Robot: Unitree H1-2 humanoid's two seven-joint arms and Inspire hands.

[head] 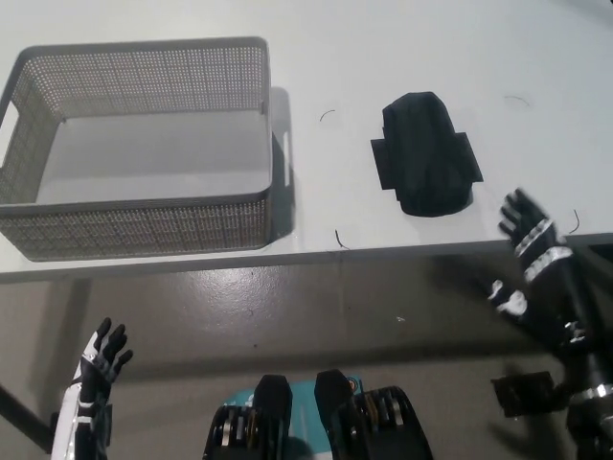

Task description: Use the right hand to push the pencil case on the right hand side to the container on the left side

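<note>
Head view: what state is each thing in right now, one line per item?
pencil case: flat on the table, right of the basket, untouched.
basket: upright, nothing inside.
right hand: open, at the table edge, apart from the pencil case.
left hand: open, resting low, below the table.

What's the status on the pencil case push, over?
Right hand open, just right of pencil case, not touching. Left hand resting low, below table edge. Case apart from basket; path between clear.
</note>
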